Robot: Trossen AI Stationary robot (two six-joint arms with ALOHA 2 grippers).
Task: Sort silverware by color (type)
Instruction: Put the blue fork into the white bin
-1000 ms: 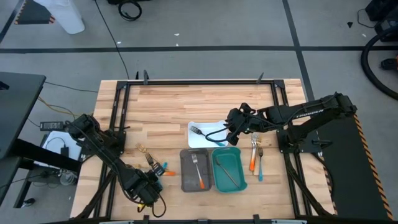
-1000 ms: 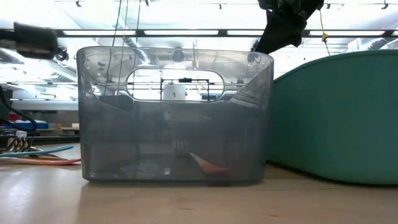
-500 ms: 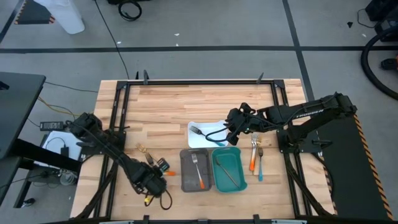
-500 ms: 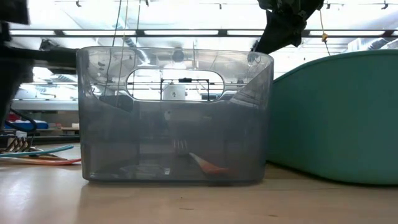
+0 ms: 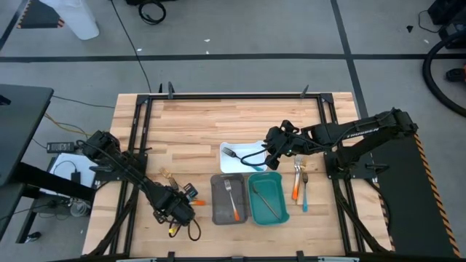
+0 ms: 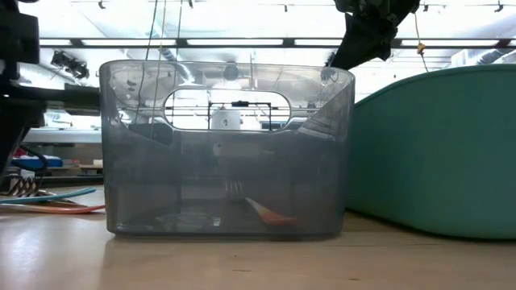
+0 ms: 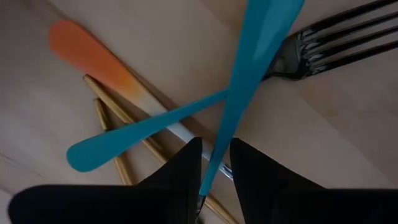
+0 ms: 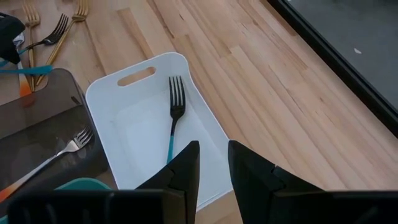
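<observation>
Near the table's front-left, my left arm reaches low across the wooden table [image 5: 182,138], and my left gripper [image 5: 177,209] hangs over a little heap of silverware just left of the translucent grey rectangular tray [image 5: 228,199]. My wrist camera shows its two dark fingers [image 7: 180,168] slightly open around the tip of a teal-handled piece [image 7: 245,87], which lies crossed over a second teal-handled utensil [image 7: 140,130], an orange-handled utensil [image 7: 93,59], thin gold-bronze handles [image 7: 115,134] and the dark tines of a fork [image 7: 336,34].

Inside the grey tray lies a silver fork with an orange handle [image 5: 231,199]. Beside it, touching, the teal rectangular tray [image 5: 268,199] holds one gold-bronze piece [image 5: 267,204].

Behind those two sits the white rectangular tray with a slot handle [image 8: 146,134], holding a dark fork with a teal handle [image 8: 173,118]. My right arm stretches in from the right with its elbow bent, and my right gripper [image 5: 271,151] hovers over that tray's right end, fingers [image 8: 185,168] spread a little and holding nothing.

Farther right, loose on the wood, lie a few more forks [image 5: 299,182] with orange, teal and gold handles.
</observation>
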